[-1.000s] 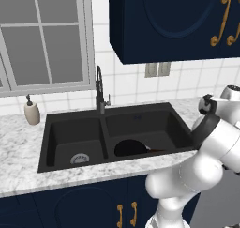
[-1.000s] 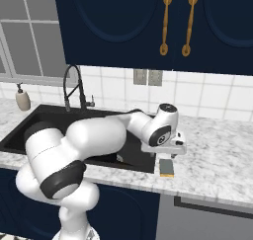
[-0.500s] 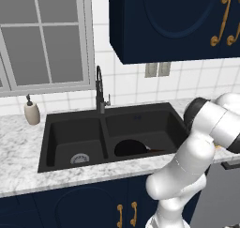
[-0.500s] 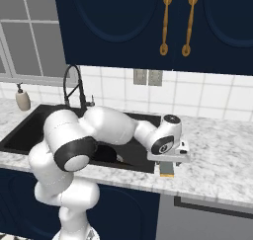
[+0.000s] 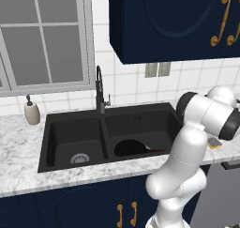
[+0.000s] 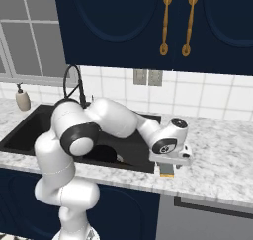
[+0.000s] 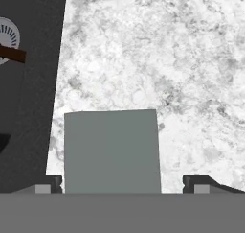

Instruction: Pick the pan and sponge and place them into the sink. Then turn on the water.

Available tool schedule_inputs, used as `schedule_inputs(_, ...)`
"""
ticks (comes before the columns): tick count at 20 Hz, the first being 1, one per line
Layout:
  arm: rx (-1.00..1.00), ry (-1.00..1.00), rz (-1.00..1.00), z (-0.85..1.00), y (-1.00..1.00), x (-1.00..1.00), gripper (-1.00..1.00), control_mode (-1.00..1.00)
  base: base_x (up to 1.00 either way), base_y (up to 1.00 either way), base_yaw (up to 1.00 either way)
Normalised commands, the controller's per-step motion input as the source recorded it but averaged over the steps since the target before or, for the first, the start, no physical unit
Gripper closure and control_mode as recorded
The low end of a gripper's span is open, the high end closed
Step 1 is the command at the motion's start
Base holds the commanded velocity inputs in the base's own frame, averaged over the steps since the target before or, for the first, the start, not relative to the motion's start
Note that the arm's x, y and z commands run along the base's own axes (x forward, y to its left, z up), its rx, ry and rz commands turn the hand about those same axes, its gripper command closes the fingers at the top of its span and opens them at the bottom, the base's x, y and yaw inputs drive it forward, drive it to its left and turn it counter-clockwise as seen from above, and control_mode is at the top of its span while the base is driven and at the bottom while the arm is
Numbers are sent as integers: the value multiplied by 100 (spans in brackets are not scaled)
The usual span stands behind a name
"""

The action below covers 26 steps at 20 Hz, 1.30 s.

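Observation:
The sponge (image 7: 111, 150) lies on the marble counter just right of the sink (image 5: 70, 128), its grey-green top facing the hand. My gripper (image 7: 125, 183) is open, with one fingertip (image 7: 48, 181) on each side of the sponge and neither touching it. From the right base view the gripper (image 6: 167, 168) hangs low over the sponge (image 6: 167, 174) near the counter's front edge. The black pan (image 5: 130, 148) sits in the sink's right basin, and its brown handle (image 7: 12, 54) points toward the counter. The dark faucet (image 5: 100, 88) shows no water.
A beige soap dispenser (image 5: 32, 113) stands on the counter left of the sink. Marble counter (image 6: 222, 155) stretches to the right of the sponge. Dark blue wall cabinets (image 6: 148, 26) hang above. My own arm (image 5: 187, 147) crosses in front of the sink's right end.
The arm has folded and swung its elbow over the sink. The hand has come down closer over the sponge, and the jaws have stayed wide.

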Motion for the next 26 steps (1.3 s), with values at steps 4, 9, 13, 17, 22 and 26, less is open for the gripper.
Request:
schedule_inputs(4,1,0,0,-27,5,0,-100,-100,0,0,0)
schedule_inputs(9,0,0,0,-24,20,0,-100,-100,0,0,0)
schedule_inputs(13,0,0,0,-10,25,-3,-100,-100,0,0,0)
schedule_inputs(17,0,-1,0,-13,37,-6,-100,-100,0,0,0)
schedule_inputs(22,0,-2,0,-49,5,0,-100,-100,0,0,0)
schedule_inputs(26,-7,-6,0,-71,0,0,-100,-100,0,0,0)
